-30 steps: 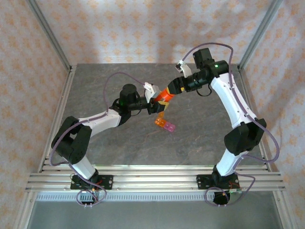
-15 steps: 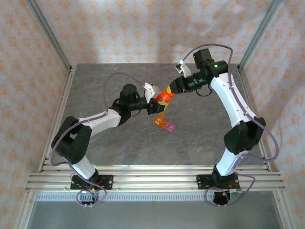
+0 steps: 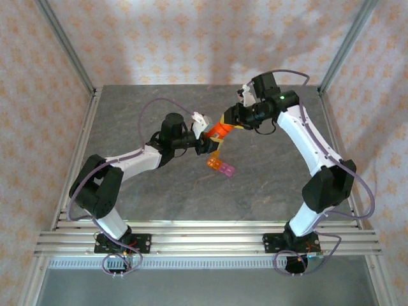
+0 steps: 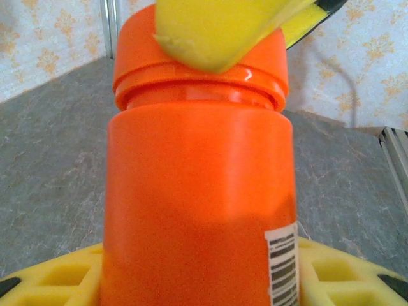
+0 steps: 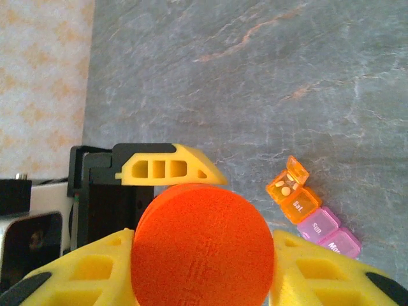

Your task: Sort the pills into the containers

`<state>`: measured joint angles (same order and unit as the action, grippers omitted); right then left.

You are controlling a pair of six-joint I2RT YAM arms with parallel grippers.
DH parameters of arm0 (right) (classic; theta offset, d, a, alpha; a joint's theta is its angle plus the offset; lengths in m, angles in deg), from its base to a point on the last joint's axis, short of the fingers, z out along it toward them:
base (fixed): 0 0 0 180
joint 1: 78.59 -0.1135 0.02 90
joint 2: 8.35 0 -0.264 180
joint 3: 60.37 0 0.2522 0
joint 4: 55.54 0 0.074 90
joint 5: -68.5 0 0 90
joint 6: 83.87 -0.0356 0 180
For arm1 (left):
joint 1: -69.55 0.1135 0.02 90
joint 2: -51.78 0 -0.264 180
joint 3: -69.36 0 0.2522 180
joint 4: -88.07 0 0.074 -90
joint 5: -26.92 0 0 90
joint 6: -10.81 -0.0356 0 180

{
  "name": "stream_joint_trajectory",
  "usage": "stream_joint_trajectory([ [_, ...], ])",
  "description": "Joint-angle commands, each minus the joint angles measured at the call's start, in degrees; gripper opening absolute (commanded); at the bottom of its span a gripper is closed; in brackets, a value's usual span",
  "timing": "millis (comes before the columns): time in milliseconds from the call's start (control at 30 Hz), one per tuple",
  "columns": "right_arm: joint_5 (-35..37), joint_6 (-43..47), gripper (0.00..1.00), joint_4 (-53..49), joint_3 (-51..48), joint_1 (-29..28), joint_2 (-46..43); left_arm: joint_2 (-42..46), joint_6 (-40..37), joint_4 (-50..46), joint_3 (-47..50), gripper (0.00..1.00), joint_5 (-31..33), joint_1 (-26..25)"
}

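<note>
Right wrist view, containers (image 5: 313, 217): "Sat." printed on the closed orange cell (image 5: 299, 205), beside the open one. "Sun." on the next pink cell (image 5: 319, 222). Looks like "Mon." on the end pink cell (image 5: 342, 243), too blurred to confirm. Left wrist view, orange bottle (image 4: 191, 210): white label (image 4: 282, 264) with barcode bars, no legible digits.

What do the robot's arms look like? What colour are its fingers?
The left arm and right arm have white links and chunky black joints, with thin purple cables looping along them. A small green light glows on the right one. The fingers are yellow with square hollows.
</note>
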<state>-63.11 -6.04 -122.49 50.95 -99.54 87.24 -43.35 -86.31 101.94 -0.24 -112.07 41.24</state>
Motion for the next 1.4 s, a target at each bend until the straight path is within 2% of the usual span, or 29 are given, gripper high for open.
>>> stream_joint_trajectory([
  [0, 6.5, -8.8, 0.35, 3.4, -2.4, -3.9, -0.1, 0.3, -1.2, 8.1, -2.3, 0.0, -3.0, -0.8],
  [300, 6.5, -11.5, 0.35, 7.3, -4.9, -4.9, -0.9, 0.2, -1.1, 8.1, -2.3, 0.0, -3.0, -0.8],
  [667, 5.0, -11.2, 0.53, 7.1, -1.5, -2.7, -0.9, 1.0, -2.0, 7.3, -1.6, 0.0, -2.8, -0.8],
  [900, 0.0, -8.3, 0.72, 5.6, 3.3, -0.5, 0.0, 1.4, -2.3, 6.7, -1.3, 0.0, -2.8, -0.8],
  [1033, -2.3, -5.0, 0.8, 4.8, 4.9, 0.4, -0.3, 1.9, -2.4, 6.6, -1.0, 0.0, -2.8, -0.8],
  [1100, -2.6, -2.1, 0.81, 3.7, 5.5, 1.0, -0.6, 2.2, -2.5, 6.6, -0.9, 0.0, -2.8, -0.8],
  [1367, -4.2, 18.5, 0.81, -0.6, 3.7, 3.0, -4.5, 2.8, -2.4, 6.6, -0.8, 0.0, -3.5, -0.8],
])
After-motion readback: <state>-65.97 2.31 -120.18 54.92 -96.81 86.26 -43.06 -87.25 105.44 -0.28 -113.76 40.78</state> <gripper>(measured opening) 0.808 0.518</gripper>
